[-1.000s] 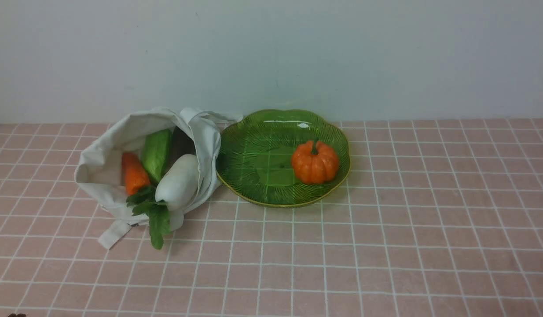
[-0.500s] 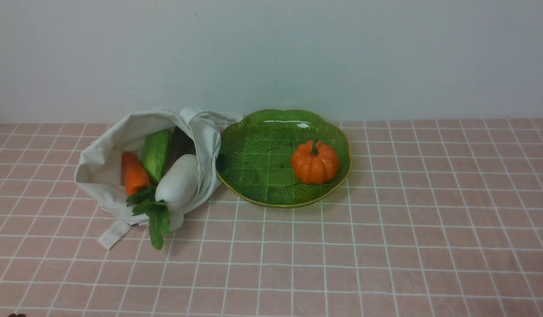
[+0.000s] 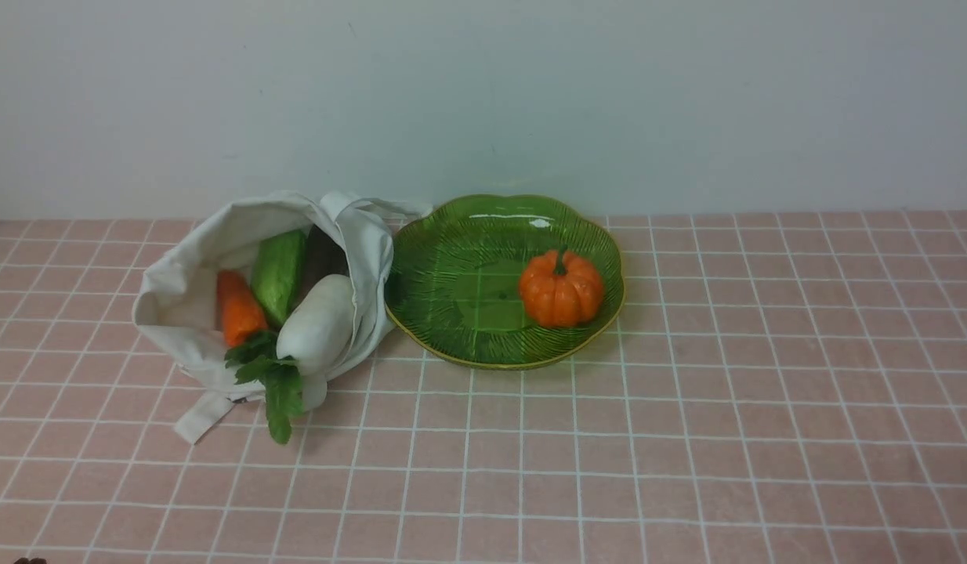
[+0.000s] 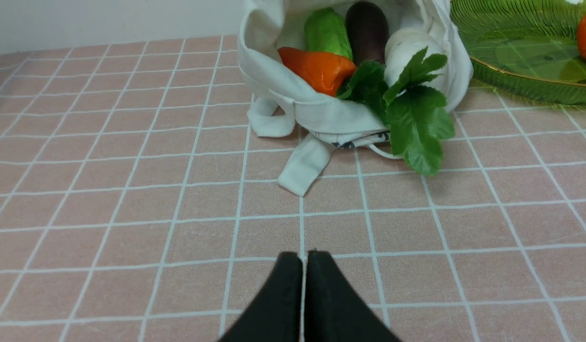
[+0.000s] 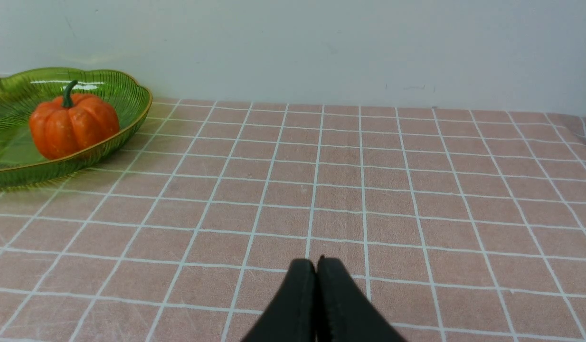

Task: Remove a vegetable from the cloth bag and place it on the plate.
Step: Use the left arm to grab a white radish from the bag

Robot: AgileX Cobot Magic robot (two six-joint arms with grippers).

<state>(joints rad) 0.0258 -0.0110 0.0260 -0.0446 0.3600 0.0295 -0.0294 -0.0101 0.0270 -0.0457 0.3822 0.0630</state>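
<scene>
Nothing has moved over the last second; bag, plate and vegetables lie just as they did.

Left gripper point(image 4: 303, 256) is clenched on nothing, its tips pressed together low over the table point(image 3: 687, 431), well short of the bag point(image 3: 178, 313). Right gripper point(image 5: 316, 262) is likewise clenched and empty, well apart from the plate point(image 3: 452, 266).

Out from the left jaws, the bag lies on its side with its mouth gaping toward the robot, probably so the contents can be reached without lifting cloth. Inside lie a carrot point(image 3: 239, 309), a cucumber point(image 3: 280, 274), a dark eggplant point(image 4: 366, 28) and a white radish point(image 3: 319, 321), whose leaves point(image 3: 278, 388) spill over the lip onto the table. The radish lies nearest the plate and looks easiest to pull.

Bag and plate rim touch or nearly so, which keeps the carry short. A pumpkin point(image 3: 560, 288) already sits on the plate's right part, leaving the left part bare for the next vegetable.

Small dark print shows on the bag's lower edge point(image 4: 359, 142) in the left wrist view, too small to read. No other writing shows.
</scene>
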